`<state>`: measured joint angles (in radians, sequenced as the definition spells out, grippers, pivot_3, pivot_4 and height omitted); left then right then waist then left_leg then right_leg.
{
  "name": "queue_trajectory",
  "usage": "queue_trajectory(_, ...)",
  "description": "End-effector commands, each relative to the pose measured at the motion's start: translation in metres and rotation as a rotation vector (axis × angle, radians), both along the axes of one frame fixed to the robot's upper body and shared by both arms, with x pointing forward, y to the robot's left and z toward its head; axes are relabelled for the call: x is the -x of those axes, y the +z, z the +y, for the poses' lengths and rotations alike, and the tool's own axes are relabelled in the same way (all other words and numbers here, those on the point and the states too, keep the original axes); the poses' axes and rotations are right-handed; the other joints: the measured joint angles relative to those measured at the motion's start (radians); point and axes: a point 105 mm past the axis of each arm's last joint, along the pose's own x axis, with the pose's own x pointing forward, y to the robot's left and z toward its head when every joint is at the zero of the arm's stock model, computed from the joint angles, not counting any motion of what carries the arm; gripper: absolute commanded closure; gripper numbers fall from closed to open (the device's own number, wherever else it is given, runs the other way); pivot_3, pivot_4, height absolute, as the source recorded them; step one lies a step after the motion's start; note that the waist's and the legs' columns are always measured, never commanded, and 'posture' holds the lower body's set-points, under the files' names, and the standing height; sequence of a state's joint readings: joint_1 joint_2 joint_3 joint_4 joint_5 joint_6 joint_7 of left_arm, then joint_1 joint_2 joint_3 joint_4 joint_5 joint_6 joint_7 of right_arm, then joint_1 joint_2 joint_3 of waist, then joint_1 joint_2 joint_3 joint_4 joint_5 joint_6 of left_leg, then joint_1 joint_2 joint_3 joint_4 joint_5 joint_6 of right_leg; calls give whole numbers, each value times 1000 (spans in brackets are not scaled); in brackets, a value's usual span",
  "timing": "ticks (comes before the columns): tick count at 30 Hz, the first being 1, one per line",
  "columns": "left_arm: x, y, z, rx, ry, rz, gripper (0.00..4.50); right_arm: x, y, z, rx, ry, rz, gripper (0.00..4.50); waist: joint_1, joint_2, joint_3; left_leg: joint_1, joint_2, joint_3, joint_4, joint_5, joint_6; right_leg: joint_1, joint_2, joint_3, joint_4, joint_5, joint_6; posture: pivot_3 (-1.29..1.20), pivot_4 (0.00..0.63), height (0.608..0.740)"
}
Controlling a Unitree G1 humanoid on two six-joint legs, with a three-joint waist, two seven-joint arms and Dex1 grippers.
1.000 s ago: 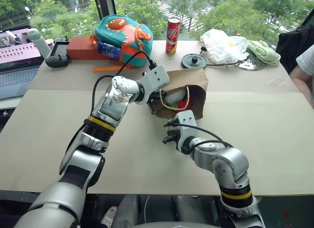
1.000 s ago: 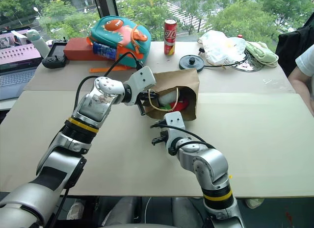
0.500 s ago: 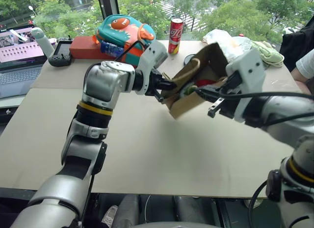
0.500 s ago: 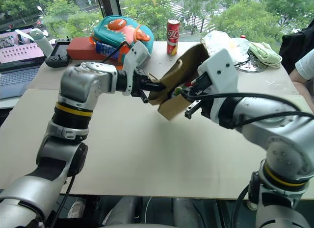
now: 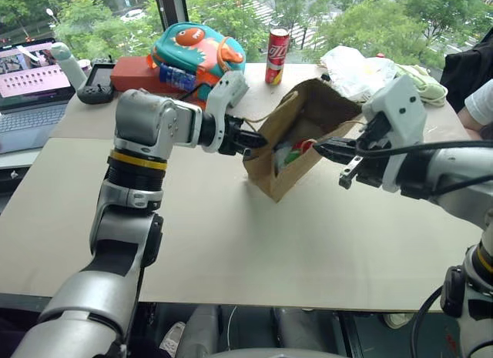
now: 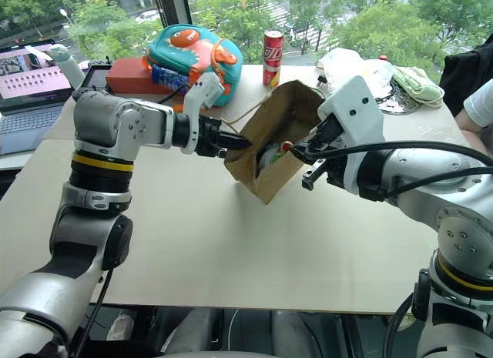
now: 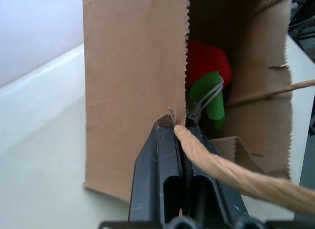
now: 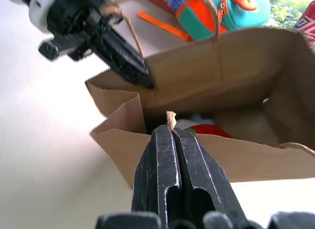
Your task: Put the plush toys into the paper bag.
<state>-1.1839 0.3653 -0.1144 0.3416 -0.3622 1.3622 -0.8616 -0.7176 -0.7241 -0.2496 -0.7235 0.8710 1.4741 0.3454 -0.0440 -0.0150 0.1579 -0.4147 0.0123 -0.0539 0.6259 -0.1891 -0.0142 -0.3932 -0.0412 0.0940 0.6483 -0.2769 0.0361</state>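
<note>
Paper bag: the brown kraft paper bag (image 5: 296, 146) hangs tilted over the middle of the table (image 5: 231, 242), held between both arms, mouth turned up toward the camera; whether its lowest corner touches the tabletop I cannot tell.
Plush toys: both lie inside the bag. The red chili plush (image 7: 206, 66) with its green stem rests deep in the bag, and the pale grey plush (image 6: 271, 155) shows just beside it.
Left gripper: the left gripper (image 5: 250, 141) is clamped tight on the bag's rim at the bag's 9 o'clock edge, with a twisted-paper handle (image 7: 231, 172) running past its fingers.
Right gripper: the right gripper (image 6: 302, 152) is pinched closed on the opposite rim, at the bag's 3 o'clock edge.
Surroundings: at 12 o'clock beyond the bag stands a red soda can (image 5: 275, 55); at 11 o'clock a teal-and-orange fish backpack (image 5: 196, 54); at 1 o'clock a white plastic bag (image 5: 354, 71) and a pale green cloth (image 5: 420, 82); at 10 o'clock a laptop (image 5: 31, 96).
Step in hand: the toys look packed, so this reads as standing the bag up.
Next move: probably lowering the bag level until its base sits flat, then letting go one rim at a time so it does not tip and spill.
</note>
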Motion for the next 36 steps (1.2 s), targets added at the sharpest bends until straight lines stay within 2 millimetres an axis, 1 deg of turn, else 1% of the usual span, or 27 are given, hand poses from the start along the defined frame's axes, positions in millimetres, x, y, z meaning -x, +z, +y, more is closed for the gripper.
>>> queue_trajectory(1, 1, 25, -2, 33, -50, -25, 4500, -1, 15, -1, -34, -17, -69, 4401, 0, 0, 0, 0, 0, 0, 0, 0, 0, 0, 0, 0, 0, 0, 0, 0, 150, 739)
queue_trajectory(3, 2, 28, -3, 44, -78, -34, 4500, -2, 13, -1, -37, -23, -63, 4401, 0, 0, 0, 0, 0, 0, 0, 0, 0, 0, 0, 0, -1, 0, 0, 0, 150, 739)
queue_trajectory(4, 1, 28, -4, 36, -94, -72, 4500, -3, 11, 0, -39, -27, -58, 4401, 0, 0, 0, 0, 0, 1, -1, 0, 0, 0, 0, 0, -1, 0, 0, 0, 150, 739)
queue_trajectory(8, 2, 24, -7, 31, -143, -142, 4500, -10, 2, 2, -53, -65, -42, 4401, 2, 0, 0, -1, 0, 0, -1, 0, 0, -1, 0, 0, 0, 0, 0, 0, 150, 739)
queue_trajectory(10, 1, 21, -8, 26, -150, -168, 3899, -14, 0, -1, -58, -99, -43, 4500, 1, 0, 0, -1, 0, 1, -1, 0, 0, -1, 0, 0, 0, 0, 0, 0, 150, 739)
queue_trajectory(11, 1, 22, -9, 44, -148, -164, 3743, -15, 0, -2, -65, -112, -46, 4500, 2, 0, 0, -1, 0, 1, -1, 0, 0, -1, 0, 1, 0, 0, 0, 0, 150, 739)
queue_trajectory(13, 2, 25, -10, 68, -151, -161, 3025, -17, 1, -3, -80, -129, -56, 4500, 2, 0, 0, -1, 0, 1, 0, 0, 0, -1, 0, 1, 0, 0, 0, 0, 150, 739)
queue_trajectory(14, 1, 27, -10, 72, -151, -164, 2675, -19, 3, -4, -95, -137, -67, 3911, 2, 0, 0, -1, 0, 1, 0, 0, 0, -1, -1, 1, 0, 0, 0, 0, 150, 739)
queue_trajectory(16, 2, 32, -10, 93, -151, -153, 2061, -19, 7, -5, -124, -138, -85, 3411, 0, 0, 0, -1, 0, 1, 0, 0, 0, -1, 0, 1, 0, 0, 0, 0, 150, 739)
queue_trajectory(17, 2, 34, -10, 103, -151, -147, 1642, -19, 9, -5, -136, -136, -92, 3017, 0, 0, 0, -1, 0, 1, -1, 0, 0, -1, 0, 1, 0, 0, 0, 0, 150, 739)
queue_trajectory(18, 2, 37, -11, 114, -154, -149, 1451, -19, 12, -5, -150, -133, -100, 2829, 1, 0, 0, -1, 0, 1, 0, 0, 0, -1, 0, 0, 0, 0, 0, 0, 150, 739)
queue_trajectory(19, 2, 39, -11, 120, -157, -153, 977, -19, 14, -4, -161, -129, -107, 2318, 1, 0, 0, -1, 0, 1, 0, 0, 0, -1, 0, 0, 0, 0, 0, 0, 150, 739)
queue_trajectory(21, 1, 41, -10, 129, -158, -158, 966, -18, 19, -3, -185, -120, -124, 1684, 1, 0, 0, -1, 0, 1, -1, 0, 0, -1, 0, 1, 0, 0, 0, 0, 150, 739)
queue_trajectory(22, 1, 42, -9, 134, -155, -155, 966, -17, 23, -2, -207, -108, -138, 1291, 1, 0, 0, -1, 0, 1, -1, 0, 0, -1, -1, 1, 0, 0, 0, 0, 150, 739)
queue_trajectory(23, 1, 43, -8, 138, -152, -153, 966, -16, 27, -1, -224, -100, -151, 1038, 0, 0, 0, -1, 0, 1, -1, 0, 0, -1, -1, 0, 0, 0, 0, 0, 150, 739)
queue_trajectory(24, 1, 44, -7, 149, -150, -152, 966, -15, 32, -1, -244, -95, -168, 615, 0, 0, 0, -1, 0, 1, -1, 0, 0, -1, 0, 0, 0, 0, 0, 0, 150, 739)
queue_trajectory(26, -1, 47, -3, 167, -140, -149, 966, -13, 43, 0, -296, -82, -203, 23, -2, 0, 0, -1, 0, 1, 0, 0, 0, -2, 0, 1, 0, 0, 0, 0, 150, 739)
queue_trajectory(31, -3, 43, 10, 136, -138, -196, 966, -2, 60, 5, -346, -24, -276, 23, -1, 0, 0, -1, 0, 0, -1, 0, 0, -2, 0, 0, 0, 0, 0, 0, 150, 739)
queue_trajectory(32, -2, 45, 14, 151, -140, -215, 966, 4, 62, 7, -361, 8, -288, 23, -1, 0, 0, -1, 0, 1, -1, 0, 0, -2, 0, 0, 0, 0, 0, 0, 150, 739)
queue_trajectory(34, 1, 51, 22, 185, -139, -238, 966, 12, 63, 9, -377, 47, -297, 23, -1, 0, 0, -1, 0, 1, -1, 0, 0, -2, 0, 0, 0, 0, 0, 0, 150, 739)
queue_trajectory(36, 7, 57, 29, 249, -142, -258, 966, 16, 59, 10, -382, 60, -278, 23, -1, 0, 0, -1, 0, 0, -2, 0, 0, -2, -1, 0, 1, 0, 0, 0, 150, 739)
